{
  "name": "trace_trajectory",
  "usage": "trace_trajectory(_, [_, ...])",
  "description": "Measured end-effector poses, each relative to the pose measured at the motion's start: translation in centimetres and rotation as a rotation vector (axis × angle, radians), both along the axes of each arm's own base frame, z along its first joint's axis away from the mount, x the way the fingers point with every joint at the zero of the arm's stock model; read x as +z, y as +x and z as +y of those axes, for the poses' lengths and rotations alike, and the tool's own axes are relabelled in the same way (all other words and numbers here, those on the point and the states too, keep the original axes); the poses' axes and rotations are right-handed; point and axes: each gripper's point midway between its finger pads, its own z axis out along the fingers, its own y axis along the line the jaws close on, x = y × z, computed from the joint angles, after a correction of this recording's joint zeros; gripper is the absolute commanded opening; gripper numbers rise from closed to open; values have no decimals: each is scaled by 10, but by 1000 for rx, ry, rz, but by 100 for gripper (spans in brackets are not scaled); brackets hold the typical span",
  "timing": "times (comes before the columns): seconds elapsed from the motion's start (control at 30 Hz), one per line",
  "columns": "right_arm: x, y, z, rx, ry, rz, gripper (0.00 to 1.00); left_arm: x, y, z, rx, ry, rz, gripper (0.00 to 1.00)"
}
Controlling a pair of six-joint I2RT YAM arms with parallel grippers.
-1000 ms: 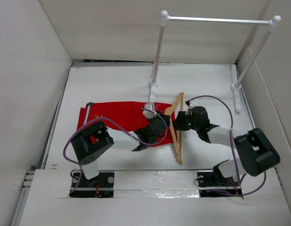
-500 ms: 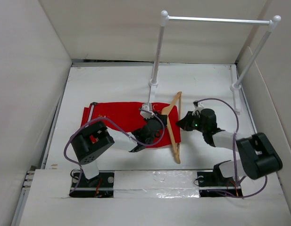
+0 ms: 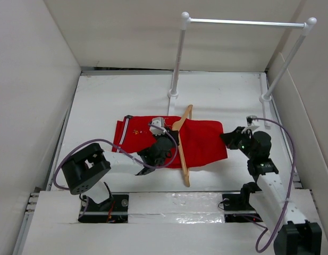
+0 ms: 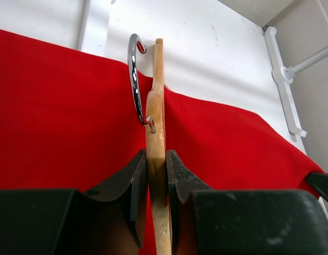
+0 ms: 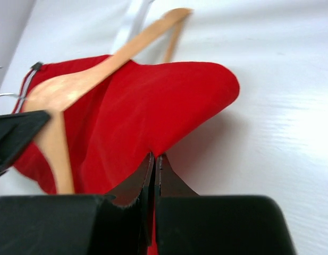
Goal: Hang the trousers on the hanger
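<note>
The red trousers (image 3: 203,141) lie spread across the middle of the table, with thin white stripes at their left end. The tan wooden hanger (image 3: 183,159) stands on edge across them, with red cloth on both sides of it. My left gripper (image 3: 173,141) is shut on the hanger's wood (image 4: 156,175) just below the metal hook (image 4: 134,79). My right gripper (image 3: 226,139) is shut on the trousers' right edge (image 5: 169,101), and the cloth rises in a pinch at its tips (image 5: 154,155). In the right wrist view the hanger (image 5: 84,79) crosses above the cloth.
A white clothes rail (image 3: 246,22) stands at the back on two posts, with feet at the table's far middle (image 3: 173,94) and far right (image 3: 266,98). High white walls close in the table on the left, back and right.
My right gripper has shut on the trousers' edge and drawn back to the right, pulling the cloth right past the hanger. The left gripper and hanger have shifted a little to the left.
</note>
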Motion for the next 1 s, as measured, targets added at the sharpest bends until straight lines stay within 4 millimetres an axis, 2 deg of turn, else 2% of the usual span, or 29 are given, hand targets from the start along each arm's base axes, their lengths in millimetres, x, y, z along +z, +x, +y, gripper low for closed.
trace_trajectory(0.17, [-5,-9,-37,-145,-8,4,0,0,-6,22,34,21,-2,0])
trace_trajectory(0.3, [-5,-14,-51,-211,-15,3,0,2,-8,32,54,45,-4,0])
trace_trajectory(0.4, [-10,-14,-52,-216,-16,18,0,2,-9,37,63,54,-6,0])
trace_trajectory(0.63, [-50,-16,-51,-203,-16,169,0,5,-9,41,79,88,-22,0])
trace_trajectory(1.0, [-45,-16,-50,-207,-8,140,0,20,-5,38,9,300,-105,0])
